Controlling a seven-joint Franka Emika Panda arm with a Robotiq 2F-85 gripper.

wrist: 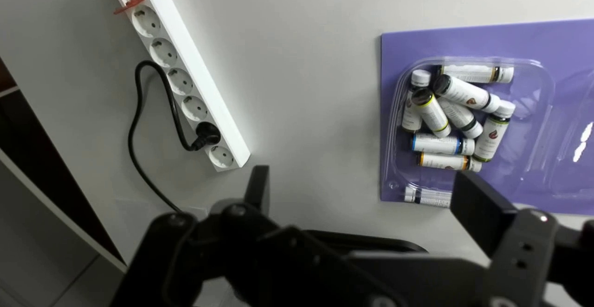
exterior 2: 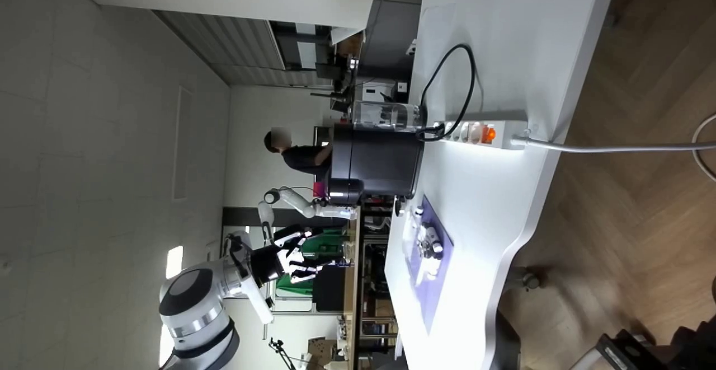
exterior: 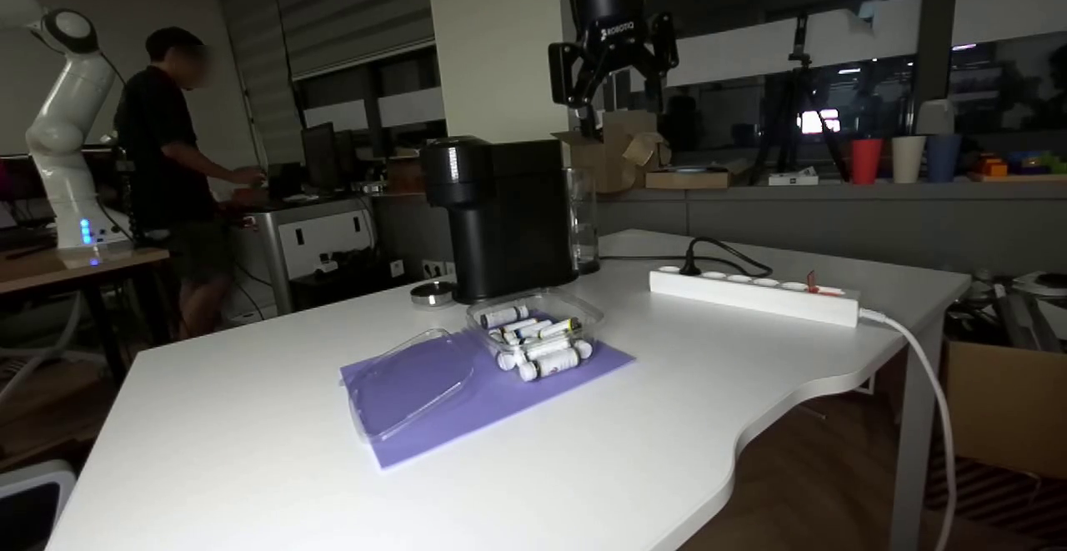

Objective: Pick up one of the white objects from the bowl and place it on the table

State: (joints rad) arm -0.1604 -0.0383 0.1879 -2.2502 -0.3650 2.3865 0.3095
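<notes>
Several white bottles lie across one another in the clear bowl; one more bottle is at its edge, whether inside I cannot tell. Under the bowl is a purple sheet, then the surface. The lid lies just beside the bowl, the coffee machine near it, the power strip well apart. The hand hangs higher than the bowl, spread wide.

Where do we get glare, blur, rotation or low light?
Wrist view: a bright glare streak on the clear plastic lid, the black two-finger gripper slightly out of focus; in an exterior view, the picture lies on its side and the small white-labelled bottles blur together; in an exterior view, low light, the boxy black coffee machine losing detail.
</notes>
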